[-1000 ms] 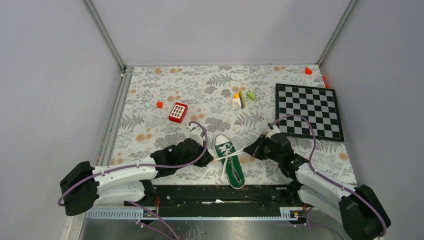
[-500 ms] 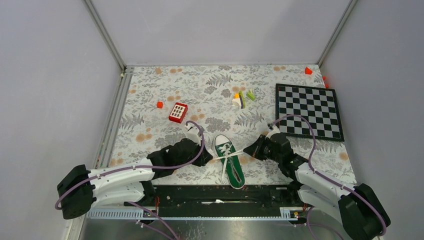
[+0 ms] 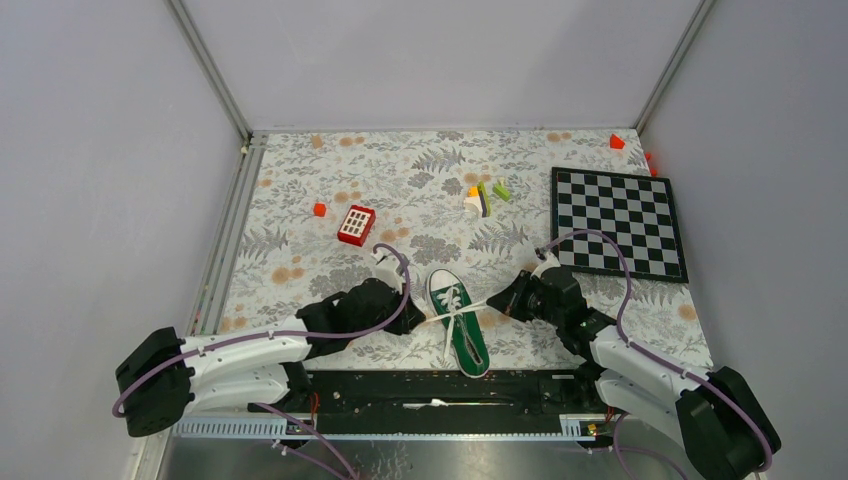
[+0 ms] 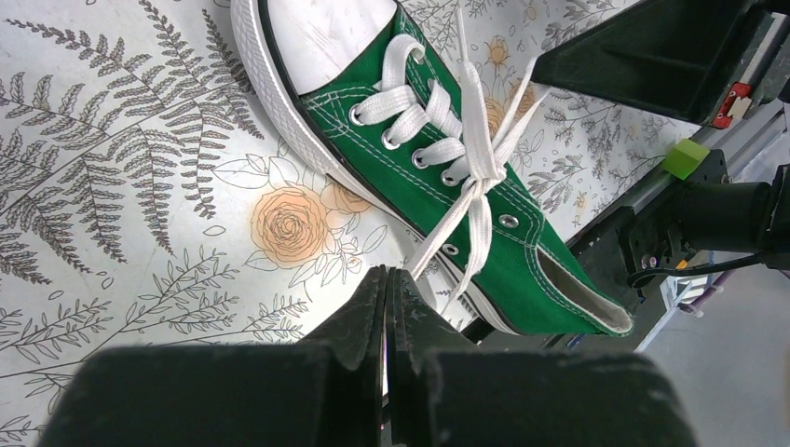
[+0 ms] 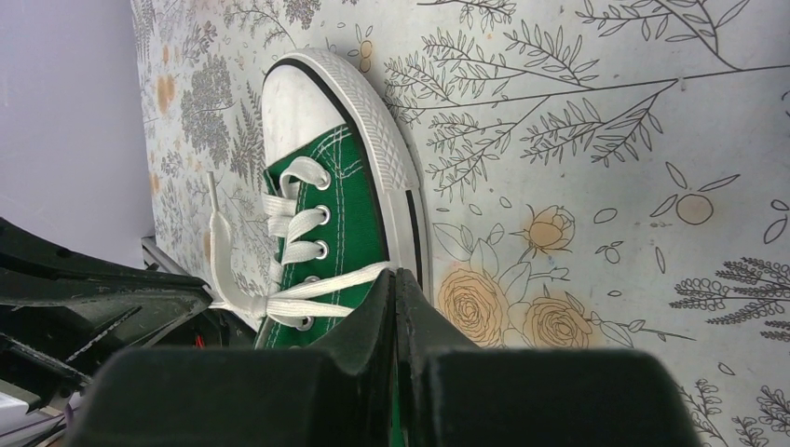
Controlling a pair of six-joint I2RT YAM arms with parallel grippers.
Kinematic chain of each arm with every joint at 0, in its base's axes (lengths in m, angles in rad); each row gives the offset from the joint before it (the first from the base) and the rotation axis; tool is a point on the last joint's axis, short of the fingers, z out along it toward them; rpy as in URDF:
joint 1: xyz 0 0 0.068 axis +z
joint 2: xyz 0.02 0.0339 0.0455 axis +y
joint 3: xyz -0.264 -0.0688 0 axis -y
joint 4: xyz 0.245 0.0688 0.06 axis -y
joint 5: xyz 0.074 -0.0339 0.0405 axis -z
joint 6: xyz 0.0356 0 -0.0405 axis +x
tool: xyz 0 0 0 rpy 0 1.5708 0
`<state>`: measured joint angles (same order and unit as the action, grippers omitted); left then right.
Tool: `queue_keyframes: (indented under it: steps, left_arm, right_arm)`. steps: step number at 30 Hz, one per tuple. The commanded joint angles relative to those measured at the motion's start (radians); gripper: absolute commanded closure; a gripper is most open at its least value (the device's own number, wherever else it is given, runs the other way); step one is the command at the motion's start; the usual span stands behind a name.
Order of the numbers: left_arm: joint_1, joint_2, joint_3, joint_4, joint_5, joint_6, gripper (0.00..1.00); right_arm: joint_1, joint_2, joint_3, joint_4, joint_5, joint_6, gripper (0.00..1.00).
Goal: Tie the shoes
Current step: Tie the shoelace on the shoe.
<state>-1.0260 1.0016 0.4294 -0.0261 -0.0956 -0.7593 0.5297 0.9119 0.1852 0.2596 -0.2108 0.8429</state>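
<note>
Floral-print table (image 3: 420, 170) carries the green sneaker (image 3: 462, 325) at its near middle, long axis near-to-far, toe pointing far and slightly left. Left tool (image 3: 413, 318) and right tool (image 3: 501, 299) flank it, each clenched on a lace end (image 4: 445, 228).

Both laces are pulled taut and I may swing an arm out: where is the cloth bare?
Bare: the cloth ahead of the shoe, between the keypad block and the coloured blocks; also the left stretch by the rail. Crowded: the left hand and right hand flank the shoe, shut on its laces; the chessboard fills the right.
</note>
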Motion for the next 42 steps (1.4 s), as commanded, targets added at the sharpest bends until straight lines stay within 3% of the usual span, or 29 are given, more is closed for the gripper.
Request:
queue_keyframes:
  steps: [1,15,28,42]
  left_arm:
    - [0.007,0.010,0.001,0.022,0.014,0.008,1.00]
    - [0.006,0.022,0.013,0.023,0.016,0.019,1.00]
    - [0.015,-0.064,-0.007,-0.053,-0.049,0.028,1.00]
    - [0.015,-0.006,0.026,-0.041,-0.016,0.044,1.00]
  right_arm:
    - [-0.017,0.012,-0.003,0.022,0.019,-0.006,1.00]
    - [-0.016,0.039,-0.017,0.043,0.005,-0.010,1.00]
    - [-0.016,0.000,-0.014,-0.006,0.045,-0.019,1.00]
    - [-0.016,0.000,-0.023,0.013,0.031,-0.008,1.00]
